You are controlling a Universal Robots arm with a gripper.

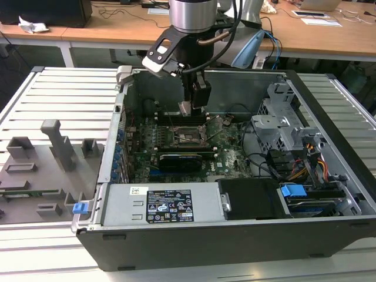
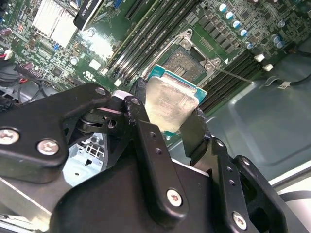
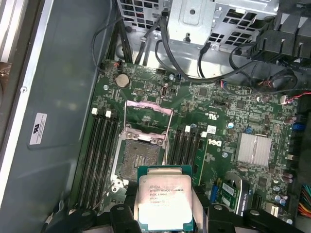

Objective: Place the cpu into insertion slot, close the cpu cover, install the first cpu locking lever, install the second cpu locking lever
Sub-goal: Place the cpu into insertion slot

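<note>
First wrist view: your end effector (image 3: 165,216) grips the cpu (image 3: 164,196) near the empty insertion slot (image 3: 141,158). The cpu cover (image 3: 148,106) stands open; all steps seem left.

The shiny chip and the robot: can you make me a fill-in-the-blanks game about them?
1. The gripper is ____ on the cpu, with a finger on each side of it.
2. The insertion slot is ____, with no chip lying in it.
3. The cpu cover is swung ____, not down over the slot.

Missing words: shut; empty; open.
</note>
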